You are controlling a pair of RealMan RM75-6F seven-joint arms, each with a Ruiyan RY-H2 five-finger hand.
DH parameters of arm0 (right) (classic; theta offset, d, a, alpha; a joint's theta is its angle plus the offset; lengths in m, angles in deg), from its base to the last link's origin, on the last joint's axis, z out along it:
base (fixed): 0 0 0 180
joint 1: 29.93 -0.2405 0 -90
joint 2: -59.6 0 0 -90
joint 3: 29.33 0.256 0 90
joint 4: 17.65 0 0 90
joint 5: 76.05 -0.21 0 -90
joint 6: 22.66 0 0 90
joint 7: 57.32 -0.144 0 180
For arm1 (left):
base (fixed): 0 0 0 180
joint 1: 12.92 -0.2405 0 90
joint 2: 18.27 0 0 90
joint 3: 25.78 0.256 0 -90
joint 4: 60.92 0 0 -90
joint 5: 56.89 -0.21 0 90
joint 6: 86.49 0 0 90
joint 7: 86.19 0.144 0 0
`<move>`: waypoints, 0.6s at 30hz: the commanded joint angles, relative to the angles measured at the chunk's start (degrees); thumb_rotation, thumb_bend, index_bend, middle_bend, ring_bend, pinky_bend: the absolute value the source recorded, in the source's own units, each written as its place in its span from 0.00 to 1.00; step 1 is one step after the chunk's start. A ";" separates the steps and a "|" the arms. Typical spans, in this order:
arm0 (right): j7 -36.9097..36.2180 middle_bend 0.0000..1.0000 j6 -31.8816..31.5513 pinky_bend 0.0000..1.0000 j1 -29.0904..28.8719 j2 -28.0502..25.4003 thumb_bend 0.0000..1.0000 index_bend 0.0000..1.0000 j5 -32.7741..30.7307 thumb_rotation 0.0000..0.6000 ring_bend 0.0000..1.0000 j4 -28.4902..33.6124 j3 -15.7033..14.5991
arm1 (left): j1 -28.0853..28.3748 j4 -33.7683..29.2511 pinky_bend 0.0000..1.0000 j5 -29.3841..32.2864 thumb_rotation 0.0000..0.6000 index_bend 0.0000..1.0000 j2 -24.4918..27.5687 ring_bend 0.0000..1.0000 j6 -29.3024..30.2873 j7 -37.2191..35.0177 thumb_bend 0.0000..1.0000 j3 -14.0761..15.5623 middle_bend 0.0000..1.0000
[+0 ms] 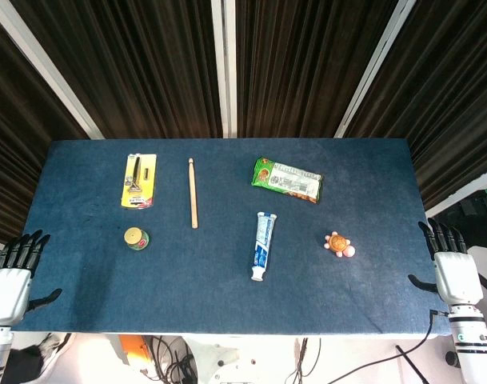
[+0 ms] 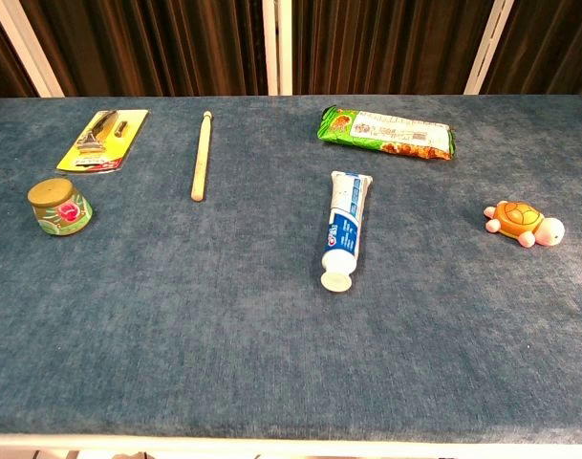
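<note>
A: Where are the hands?

B: The left hand (image 1: 9,280) hangs off the table's left edge, fingers spread and holding nothing. The right hand (image 1: 451,268) sits the same way off the right edge, also spread and bare. Both look parked clear of the cloth, probably so nothing gets knocked.

A: What's nearest each?

B: Nearest the left hand is a small jar (image 1: 136,238) with a gold lid, standing upright near the left side. Nearest the right is a toy turtle (image 1: 339,244), well apart from the hand.

A: And further in?

B: A toothpaste tube (image 1: 261,246) lies flat in the middle, cap toward the robot. Behind it, a green snack packet (image 1: 287,179). A wooden stick (image 1: 193,193) lies lengthwise, and a razor on a yellow card (image 1: 138,181) sits behind the jar. All are spaced apart on the blue table (image 1: 227,296), seemingly so each can be reached alone.

A: Anything unclear?

B: The chest view shows neither hand. The arms are cut off at the frame's bottom, and the packet's print is too small to read.
</note>
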 commanded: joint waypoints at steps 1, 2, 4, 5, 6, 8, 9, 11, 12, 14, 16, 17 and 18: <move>0.02 0.00 0.02 0.00 0.00 0.00 0.03 0.00 -0.03 1.00 0.00 -0.01 0.00 | -0.02 0.04 0.00 0.01 1.00 0.06 -0.03 0.00 0.01 -0.02 0.06 0.01 0.00; 0.00 0.00 0.04 0.00 0.00 0.00 0.03 0.00 -0.03 1.00 0.00 -0.02 0.00 | -0.04 0.08 0.00 0.01 1.00 0.06 -0.05 0.00 0.02 -0.02 0.06 0.02 0.00; -0.03 0.00 0.09 0.00 0.00 0.02 0.03 0.00 -0.08 1.00 0.00 -0.06 0.00 | -0.06 0.10 0.00 0.03 1.00 0.06 -0.06 0.00 -0.01 -0.01 0.06 0.04 0.00; -0.01 0.00 0.14 0.00 -0.02 0.03 0.03 0.00 -0.07 1.00 0.00 -0.06 -0.02 | -0.08 0.05 0.00 0.01 1.00 0.06 -0.04 0.00 0.02 0.00 0.06 0.04 0.00; -0.01 0.00 0.17 0.00 -0.05 0.03 0.03 0.00 -0.04 1.00 0.00 -0.09 -0.03 | -0.11 0.03 0.00 -0.03 1.00 0.06 -0.04 0.00 0.07 0.04 0.06 0.07 0.00; -0.06 0.00 0.26 0.00 -0.12 0.07 0.03 0.00 0.04 1.00 0.00 -0.14 -0.04 | -0.21 -0.02 0.00 -0.01 1.00 0.06 -0.04 0.00 0.20 0.13 0.06 0.08 0.00; -0.08 0.00 0.39 0.00 -0.18 0.06 0.03 0.00 0.04 1.00 0.00 -0.15 -0.05 | -0.24 -0.05 0.00 0.03 1.00 0.06 -0.03 0.00 0.24 0.15 0.06 0.06 0.00; -0.02 0.00 0.80 0.00 -0.40 0.05 0.03 0.00 -0.10 1.00 0.00 -0.18 0.00 | -0.28 -0.13 0.00 0.12 1.00 0.06 0.04 0.00 0.30 0.25 0.06 0.00 0.00; 0.01 0.00 1.01 0.00 -0.53 0.07 0.03 0.00 -0.14 1.00 0.00 -0.19 0.04 | -0.31 -0.18 0.00 0.15 1.00 0.06 0.07 0.00 0.33 0.28 0.06 -0.02 0.00; 0.21 0.00 1.73 0.00 -1.00 0.18 0.03 0.00 -0.20 1.00 0.00 -0.30 0.11 | -0.38 -0.21 0.00 0.21 1.00 0.06 0.08 0.00 0.45 0.34 0.06 -0.06 0.00; 0.51 0.00 2.87 0.00 -1.55 0.42 0.03 0.00 -0.45 1.00 0.00 -0.45 0.04 | -0.42 -0.27 0.00 0.37 1.00 0.06 0.08 0.00 0.38 0.33 0.06 -0.09 0.00; 0.89 0.00 3.98 0.00 -2.01 0.53 0.03 0.00 -0.72 1.00 0.00 -0.41 -0.09 | -0.41 -0.34 0.00 0.46 1.00 0.06 0.09 0.00 0.30 0.30 0.06 -0.11 0.00; 1.42 0.00 4.80 0.00 -2.40 0.57 0.03 0.00 -0.90 1.00 0.00 -0.26 -0.17 | -0.37 -0.38 0.00 0.46 1.00 0.06 0.10 0.00 0.21 0.29 0.06 -0.12 0.00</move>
